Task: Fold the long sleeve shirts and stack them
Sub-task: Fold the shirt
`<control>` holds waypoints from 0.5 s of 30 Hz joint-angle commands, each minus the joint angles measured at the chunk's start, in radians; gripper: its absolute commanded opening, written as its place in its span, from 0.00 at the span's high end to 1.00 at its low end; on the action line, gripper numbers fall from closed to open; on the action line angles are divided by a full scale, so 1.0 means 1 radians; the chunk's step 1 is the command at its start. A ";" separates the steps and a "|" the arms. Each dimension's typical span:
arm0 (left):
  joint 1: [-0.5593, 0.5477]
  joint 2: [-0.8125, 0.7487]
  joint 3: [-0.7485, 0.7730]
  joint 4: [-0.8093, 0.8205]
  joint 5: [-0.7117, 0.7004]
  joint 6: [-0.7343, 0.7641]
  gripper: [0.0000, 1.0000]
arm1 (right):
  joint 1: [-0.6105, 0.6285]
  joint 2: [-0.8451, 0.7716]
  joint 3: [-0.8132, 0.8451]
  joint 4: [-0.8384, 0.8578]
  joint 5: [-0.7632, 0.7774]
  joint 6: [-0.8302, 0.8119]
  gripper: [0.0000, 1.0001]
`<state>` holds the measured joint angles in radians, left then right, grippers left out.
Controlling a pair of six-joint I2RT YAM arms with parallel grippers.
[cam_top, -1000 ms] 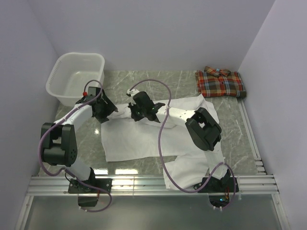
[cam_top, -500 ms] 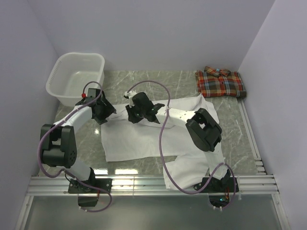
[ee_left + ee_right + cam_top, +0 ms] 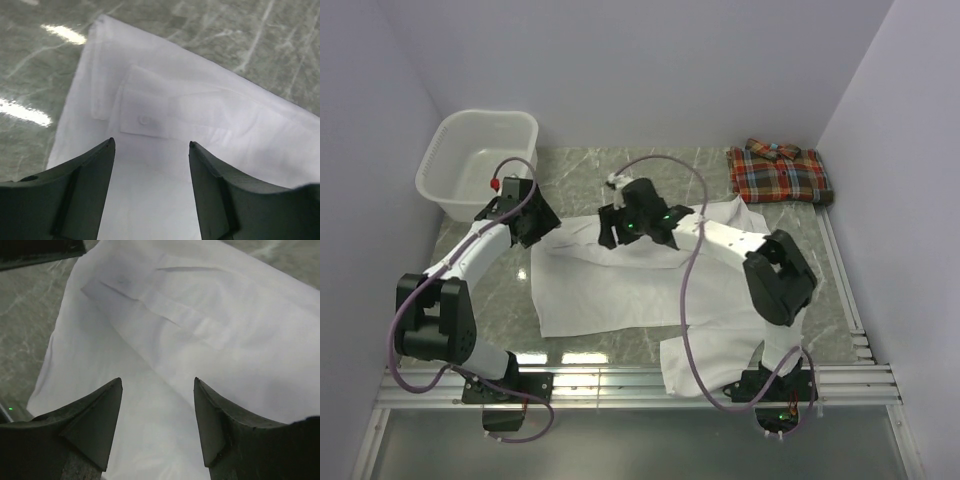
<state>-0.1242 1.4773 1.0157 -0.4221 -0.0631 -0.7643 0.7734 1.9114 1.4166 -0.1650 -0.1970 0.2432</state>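
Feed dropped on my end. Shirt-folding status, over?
Left gripper and right gripper open, empty. White shirt spread out beneath them. Plaid shirt folded, far right. Nothing in the way.

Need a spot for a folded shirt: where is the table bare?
Bare marble along the back between the laundry basket and the plaid shirt, plus a strip between the white shirt and the near rail. Crowded middle: left end effector and right end effector over the shirt.

Each wrist view crops the white shirt (image 3: 210,130) at its edges, and the fingers of the left tool (image 3: 150,145) and right tool (image 3: 157,382) run off at 6 o'clock. From above, the right arm (image 3: 775,275) covers the shirt toward 4 o'clock. The plaid shirt (image 3: 780,175) is too small to show buttons.
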 commanded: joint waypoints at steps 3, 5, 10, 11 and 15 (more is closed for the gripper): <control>-0.084 0.043 0.083 0.043 -0.023 0.040 0.34 | -0.172 -0.123 -0.184 0.073 -0.116 0.211 0.36; -0.098 0.077 0.084 0.052 -0.012 0.028 0.34 | -0.207 -0.130 -0.231 0.085 -0.142 0.240 0.37; -0.100 0.138 0.067 0.088 -0.006 -0.006 0.35 | -0.333 -0.126 -0.395 0.159 -0.205 0.349 0.38; -0.100 0.147 0.058 0.092 -0.007 -0.013 0.35 | -0.351 -0.124 -0.421 0.163 -0.216 0.366 0.38; -0.098 0.202 0.044 0.109 -0.007 -0.056 0.35 | -0.434 -0.112 -0.556 0.290 -0.289 0.451 0.39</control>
<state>-0.2237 1.6554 1.0668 -0.3542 -0.0689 -0.7807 0.3763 1.7988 0.9329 0.0269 -0.4259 0.6075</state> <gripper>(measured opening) 0.651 0.606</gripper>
